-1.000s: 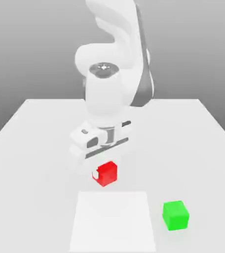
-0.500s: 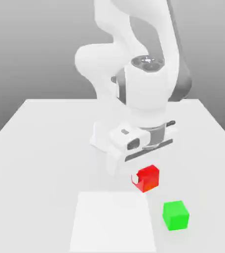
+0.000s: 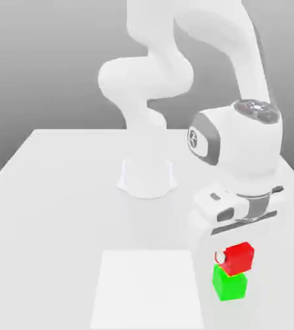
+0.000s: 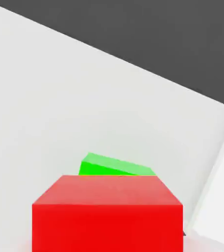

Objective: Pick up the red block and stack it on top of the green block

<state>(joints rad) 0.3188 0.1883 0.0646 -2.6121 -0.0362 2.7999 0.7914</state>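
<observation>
Exterior view: set off the arm, above and in front of the white table, facing the arm's base across it. Hand view: mounted on the hand, very near the red block atop the green block. Shared: both blocks and surrounding tabletop.

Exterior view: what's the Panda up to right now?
The Panda arm has its gripper down at the green block, with the red block sitting on top of it. The red block looks slightly askew to the green one rather than squared up. The stack stands on the white table, just to the exterior view's right of the pale square patch. Whether the fingers have let go is not clear.
</observation>
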